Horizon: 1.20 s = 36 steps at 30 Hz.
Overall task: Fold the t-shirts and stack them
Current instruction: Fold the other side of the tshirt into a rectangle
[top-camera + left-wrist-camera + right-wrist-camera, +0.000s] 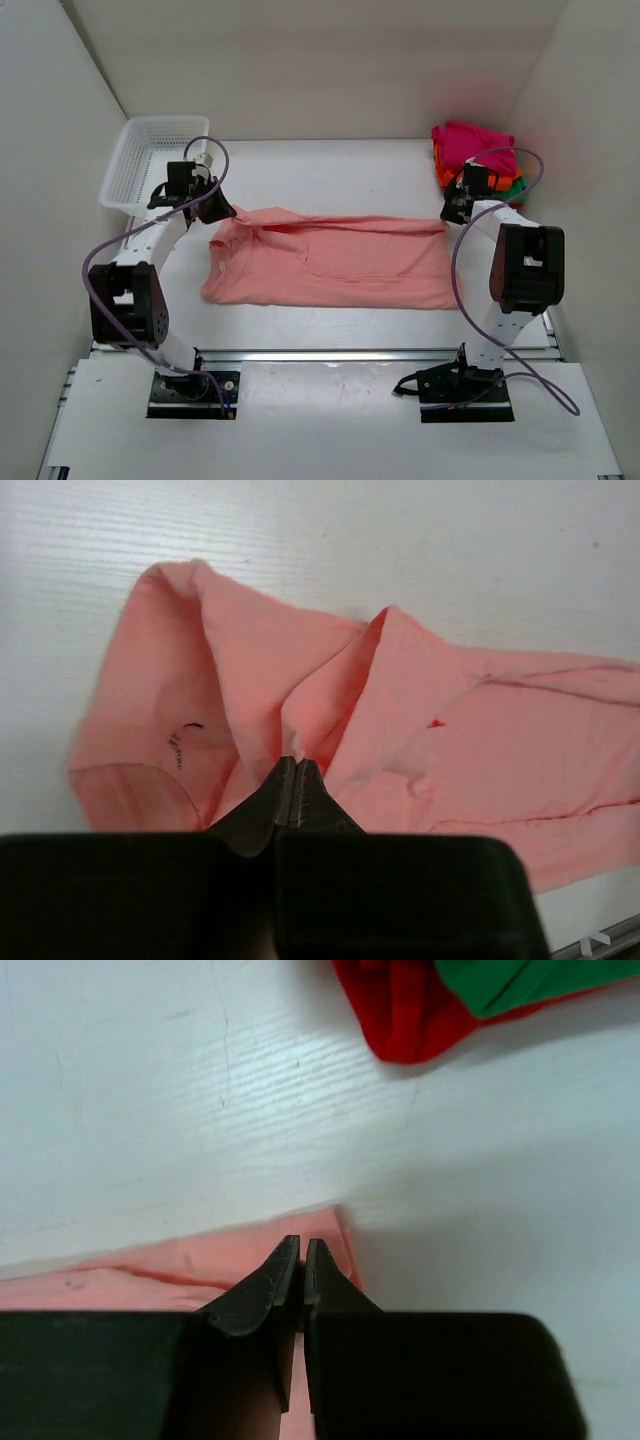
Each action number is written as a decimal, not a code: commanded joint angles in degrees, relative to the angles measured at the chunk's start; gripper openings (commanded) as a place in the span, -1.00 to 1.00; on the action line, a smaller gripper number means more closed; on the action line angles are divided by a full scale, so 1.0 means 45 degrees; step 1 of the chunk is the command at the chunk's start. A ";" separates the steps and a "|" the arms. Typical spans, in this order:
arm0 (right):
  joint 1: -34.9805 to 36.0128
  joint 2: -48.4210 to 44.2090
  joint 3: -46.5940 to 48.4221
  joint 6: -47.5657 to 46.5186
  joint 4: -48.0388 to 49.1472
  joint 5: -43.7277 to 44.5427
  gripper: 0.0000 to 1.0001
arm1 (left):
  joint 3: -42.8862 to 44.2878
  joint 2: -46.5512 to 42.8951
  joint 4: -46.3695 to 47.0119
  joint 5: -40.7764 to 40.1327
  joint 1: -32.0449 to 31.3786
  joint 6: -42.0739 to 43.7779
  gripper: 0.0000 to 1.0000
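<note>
Both arm bases (195, 390) sit at the table's (330, 170) near edge; a white mesh basket (120, 185) stands at the far left corner; just right of it the left gripper (222, 212) has its jaws pressed together on a raised fold at the far left corner of the salmon-pink t-shirt (340, 262), which lies spread flat across the middle of the table; the right gripper (450, 212) is pinched closed on the shirt's far right corner; at the far right corner of the table lie the magenta t-shirt (472, 142), orange t-shirt (442, 172) and green t-shirt (515, 188) in a pile, apart from the spread shirt.
</note>
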 commanded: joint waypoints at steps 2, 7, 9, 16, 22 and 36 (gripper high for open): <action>0.0080 -0.1275 -0.0674 -0.0319 0.0996 -0.0670 -0.99 | -0.0453 -0.2298 -0.0074 0.0452 -0.0203 0.0050 -1.00; 0.0216 -0.1999 -0.1788 -0.0414 0.1348 -0.1102 -1.00 | -0.1056 -0.3630 -0.1243 0.0199 -0.0340 0.0087 -1.00; 0.0140 -0.2486 -0.2548 -0.0396 0.1815 -0.1394 -1.00 | -0.1660 -0.4157 -0.1556 -0.0247 -0.0282 0.0184 -1.00; -0.0251 -0.4049 -0.4482 0.0247 0.2381 -0.2000 -1.00 | -0.4514 -0.6170 -0.1246 -0.0778 -0.0300 -0.0206 -1.00; -0.0798 -0.4908 -0.5519 0.0384 0.2539 -0.2409 -1.00 | -0.5043 -0.6425 -0.1245 -0.1226 -0.0086 -0.0187 -1.00; -0.1560 -0.5496 -0.6008 0.0795 0.2287 -0.2938 -1.00 | -0.4965 -0.6853 -0.1968 -0.2027 0.0480 -0.0050 -1.00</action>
